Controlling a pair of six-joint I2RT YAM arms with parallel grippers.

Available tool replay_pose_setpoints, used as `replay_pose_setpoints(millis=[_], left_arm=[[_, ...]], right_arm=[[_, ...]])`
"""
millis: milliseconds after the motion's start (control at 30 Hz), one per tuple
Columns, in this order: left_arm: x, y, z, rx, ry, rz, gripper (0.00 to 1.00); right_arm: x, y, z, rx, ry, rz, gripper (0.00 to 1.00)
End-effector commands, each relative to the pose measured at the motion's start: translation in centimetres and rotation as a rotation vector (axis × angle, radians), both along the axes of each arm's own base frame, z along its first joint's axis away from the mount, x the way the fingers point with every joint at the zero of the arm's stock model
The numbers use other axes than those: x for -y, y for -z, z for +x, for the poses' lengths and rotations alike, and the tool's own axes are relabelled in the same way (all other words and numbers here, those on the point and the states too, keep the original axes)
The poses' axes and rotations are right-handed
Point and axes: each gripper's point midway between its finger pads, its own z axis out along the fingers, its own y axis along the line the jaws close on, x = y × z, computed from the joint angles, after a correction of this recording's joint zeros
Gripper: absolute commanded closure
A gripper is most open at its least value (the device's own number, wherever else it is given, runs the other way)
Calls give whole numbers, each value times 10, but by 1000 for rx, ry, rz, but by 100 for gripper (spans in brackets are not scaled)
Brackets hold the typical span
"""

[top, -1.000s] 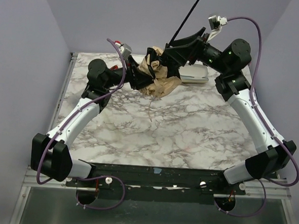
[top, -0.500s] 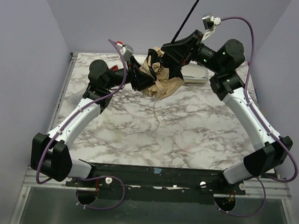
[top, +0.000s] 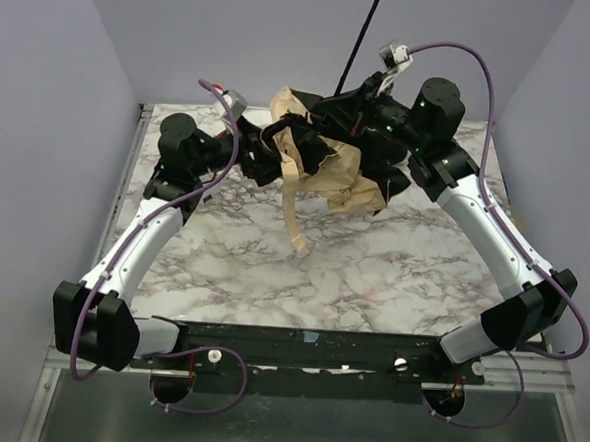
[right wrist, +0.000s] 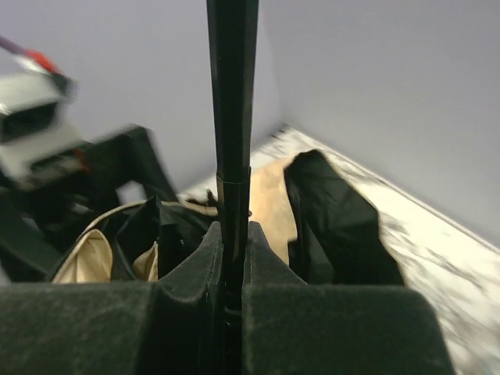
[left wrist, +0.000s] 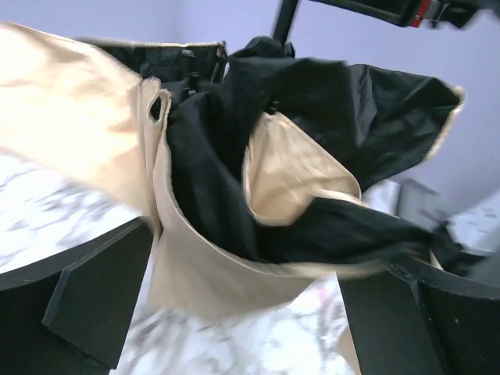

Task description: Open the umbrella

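The umbrella (top: pixel 324 163) hangs half-unfolded above the back of the table, its beige canopy crumpled with black underside folds showing. A thin black shaft (top: pixel 358 45) rises from it toward the back wall, and a beige strap (top: pixel 293 216) dangles to the marble. My right gripper (right wrist: pixel 233 234) is shut on the shaft (right wrist: pixel 233 94), seen from above at the canopy's top (top: pixel 350 109). At the canopy's left side, my left gripper (top: pixel 264 154) is open. Its wide-apart fingers (left wrist: pixel 94 297) flank loose canopy fabric (left wrist: pixel 219 266) without pinching it. The handle knob is hidden.
The marble table (top: pixel 222 267) runs out to a metal rail on the left (top: pixel 127 181). Lilac walls close in at the back and on both sides. The left arm's wrist camera (right wrist: pixel 35 133) sits close behind the canopy.
My left gripper has let go of the canopy and opened wide. My right gripper has closed on the shaft. The canopy has spread, and the strap now hangs lower.
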Motion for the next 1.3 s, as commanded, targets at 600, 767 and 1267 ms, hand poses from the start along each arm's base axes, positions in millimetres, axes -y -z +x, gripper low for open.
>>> replay_pose_setpoints(millis=[600,767,1267], left_arm=[[-59,25,-17,140,-139,223,2],[-36,26,-49,421,56,299,1],[31,60,-74,876,286,584,9]], right_arm=[[62,49,10,357,447,-331,100],[32,44,-31,410,189,-271,100],[18,42,-39,319,107,-199,100]])
